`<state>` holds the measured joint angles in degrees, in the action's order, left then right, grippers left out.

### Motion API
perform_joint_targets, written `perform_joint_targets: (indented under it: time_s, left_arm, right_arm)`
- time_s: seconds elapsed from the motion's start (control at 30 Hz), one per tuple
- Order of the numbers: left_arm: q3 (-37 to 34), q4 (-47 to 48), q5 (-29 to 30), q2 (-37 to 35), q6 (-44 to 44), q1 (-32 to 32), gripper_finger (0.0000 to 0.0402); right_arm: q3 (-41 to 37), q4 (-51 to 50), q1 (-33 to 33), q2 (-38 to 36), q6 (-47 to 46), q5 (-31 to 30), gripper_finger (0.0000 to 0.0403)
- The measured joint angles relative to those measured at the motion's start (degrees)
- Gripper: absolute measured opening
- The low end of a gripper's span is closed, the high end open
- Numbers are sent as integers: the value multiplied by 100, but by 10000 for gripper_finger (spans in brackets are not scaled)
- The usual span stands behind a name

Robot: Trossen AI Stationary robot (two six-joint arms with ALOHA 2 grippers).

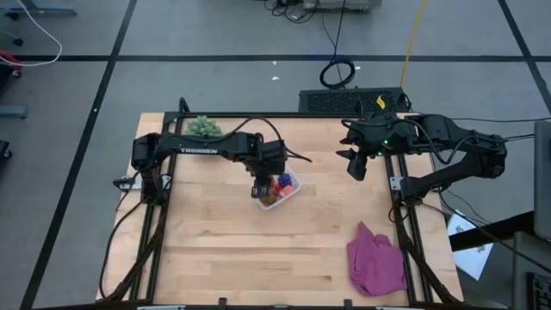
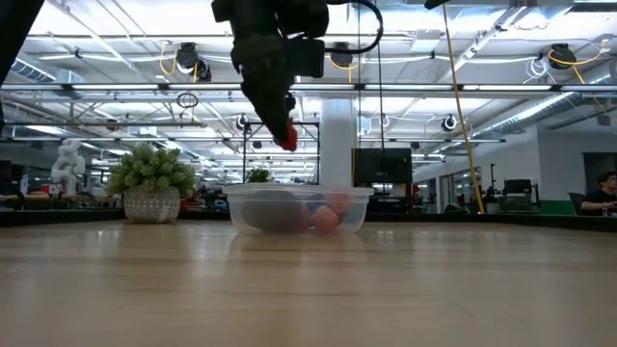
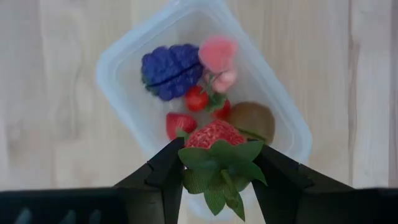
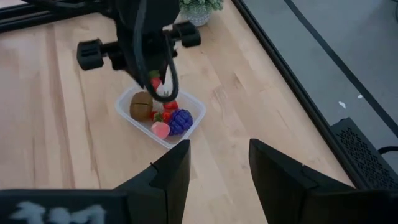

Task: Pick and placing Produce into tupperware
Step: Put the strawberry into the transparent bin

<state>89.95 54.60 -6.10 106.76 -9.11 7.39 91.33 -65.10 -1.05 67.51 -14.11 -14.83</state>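
The clear tupperware (image 3: 112,57) stands on the wooden table near its middle (image 1: 297,182). In it lie a purple cluster (image 3: 168,68), a pink fruit (image 3: 217,53), small red ones (image 3: 196,99) and a brown round one (image 3: 252,121). My left gripper (image 3: 217,155) hangs above the tub, shut on a red strawberry with green leaves (image 3: 214,134); the low view shows it (image 2: 287,140) well above the rim. My right gripper (image 1: 355,165) waits high at the table's far right, open, with nothing between its fingers (image 4: 171,171). My left gripper pinches the strawberry between its two fingers, which sit on its two sides at the leafy end (image 3: 193,155). The fingers come steeply from above, pointing down. The strawberry is lifted clear over the tub, its leaves up toward the wrist and its red body pointing down.
A green spiky plant in a pot (image 1: 203,127) stands at the table's far left edge. A crumpled purple cloth (image 1: 376,258) lies at the near right. Bare wood lies around the tub on the near and left sides.
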Motion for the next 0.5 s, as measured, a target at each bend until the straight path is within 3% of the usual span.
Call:
perform_joint_targets:
  time_s: [0.5]
  left_arm:
    - [-1056, -1474, -265, 4, 39, -15, 159]
  right_arm:
    - [-2, 15, -5, 2, 6, -2, 155]
